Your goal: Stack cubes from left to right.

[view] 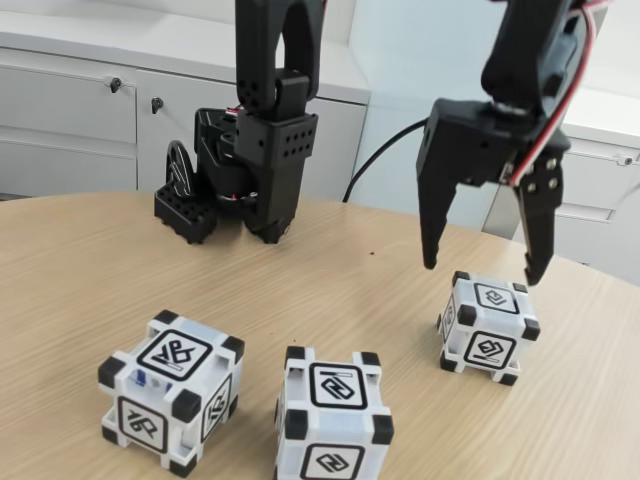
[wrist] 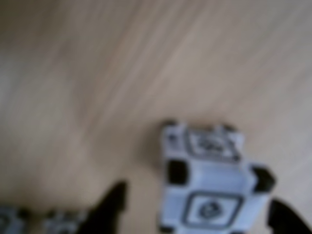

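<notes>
Gripper hangs spread wide, grasping nothing, just above the right cube w/ one finger either side, prob lined up to drop & clamp it. That cube sits toward the surface's right edge. Middle cube & left cube wait along the near edge, all three apart, nothing stacked yet

No readable text or numbers.
The cubes carry only black-framed abstract glyphs, not legible as letters or digits.
</notes>
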